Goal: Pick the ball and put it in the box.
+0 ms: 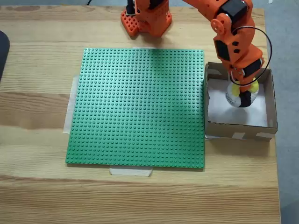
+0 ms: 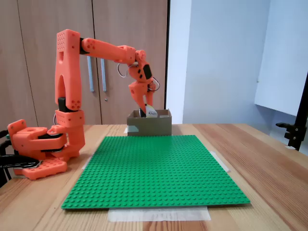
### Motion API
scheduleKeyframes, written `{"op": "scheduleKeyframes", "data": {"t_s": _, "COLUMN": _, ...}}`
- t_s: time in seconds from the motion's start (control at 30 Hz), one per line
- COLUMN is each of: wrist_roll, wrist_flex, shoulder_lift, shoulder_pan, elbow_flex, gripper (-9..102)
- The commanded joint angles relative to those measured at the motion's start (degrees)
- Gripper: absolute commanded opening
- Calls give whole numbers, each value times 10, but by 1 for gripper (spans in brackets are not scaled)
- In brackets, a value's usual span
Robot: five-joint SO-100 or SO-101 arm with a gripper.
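Observation:
In both fixed views the ball [image 1: 232,97] [image 2: 151,113], yellow, black and white, hangs inside the box's outline, at about the height of its rim. My orange gripper [image 1: 243,94] [image 2: 146,111] reaches down from above and is shut on the ball. The box [image 1: 238,129] [image 2: 154,126] is shallow brown cardboard with a white floor. It stands at the right edge of the green baseplate in a fixed view [image 1: 140,107], and behind the plate in another fixed view [image 2: 154,168]. Whether the ball touches the box floor cannot be told.
The green studded baseplate is taped to the wooden table [image 1: 37,186]. The arm's base [image 1: 145,18] [image 2: 38,149] sits beside the plate. The table edge runs close beside the box [image 1: 279,154]. Cabinet doors [image 2: 120,57] stand behind the table.

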Motion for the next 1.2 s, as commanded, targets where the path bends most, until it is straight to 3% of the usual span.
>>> {"op": "scheduleKeyframes", "data": {"t_s": 0.0, "wrist_roll": -5, "wrist_flex": -14, "shoulder_lift": 11, "shoulder_pan": 11, "elbow_flex": -4, "gripper": -1}}
{"op": "scheduleKeyframes", "data": {"t_s": 0.3, "wrist_roll": -5, "wrist_flex": -18, "shoulder_lift": 10, "shoulder_pan": 13, "elbow_flex": -6, "gripper": 0}}
{"op": "scheduleKeyframes", "data": {"t_s": 0.8, "wrist_roll": 1, "wrist_flex": -15, "shoulder_lift": 18, "shoulder_pan": 17, "elbow_flex": -19, "gripper": 16}}
{"op": "scheduleKeyframes", "data": {"t_s": 1.17, "wrist_roll": -4, "wrist_flex": -4, "shoulder_lift": 45, "shoulder_pan": 24, "elbow_flex": -38, "gripper": 19}}
